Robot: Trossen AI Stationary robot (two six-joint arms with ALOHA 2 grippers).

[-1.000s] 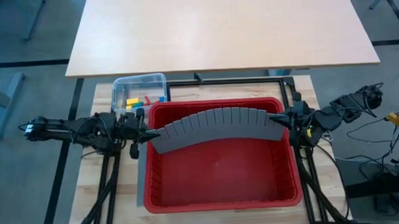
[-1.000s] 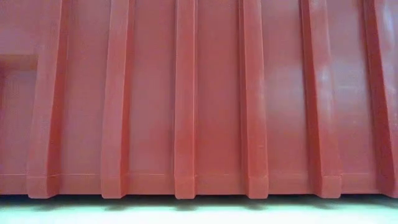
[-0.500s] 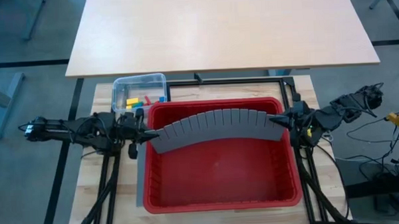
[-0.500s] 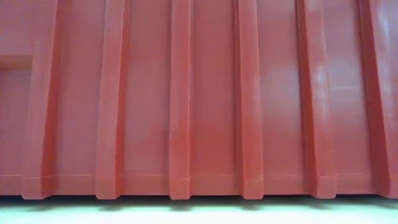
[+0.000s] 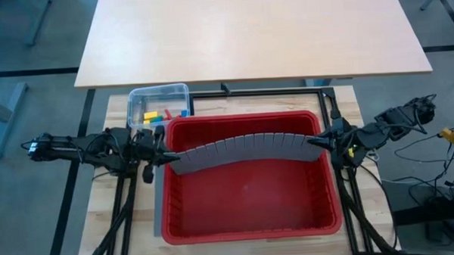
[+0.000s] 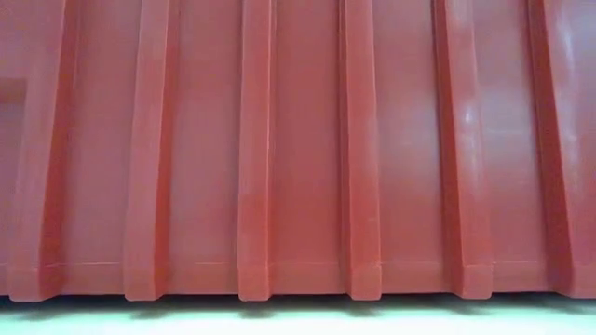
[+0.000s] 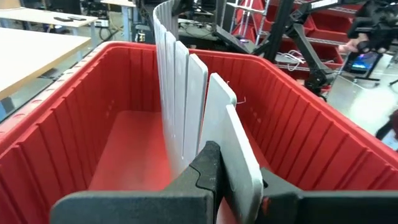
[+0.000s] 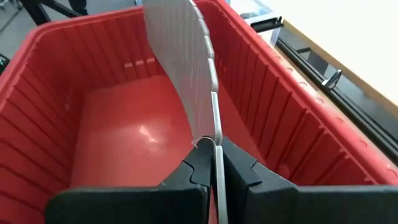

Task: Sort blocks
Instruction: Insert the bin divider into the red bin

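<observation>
Right, both the left gripper (image 7: 219, 180) and right gripper (image 8: 212, 163) have fingers clamped on the bowed grey divider panel (image 5: 247, 148) ends inside the red bin (image 5: 245, 225); your blocks (image 5: 160, 114), in the clear tub (image 5: 135, 100) behind, look light, rigid and slick, so pinch flat opposite faces.

The light is bright and even, coming from above. The pale desk (image 5: 250, 32) looks washed out and a bit shiny. Soft shadows lie under the red bin (image 5: 249, 206). In the low view the bin wall (image 6: 298, 149) fills everything and looks soft and blurry, with a dark shadow line below. The wrist views are clear up close.
</observation>
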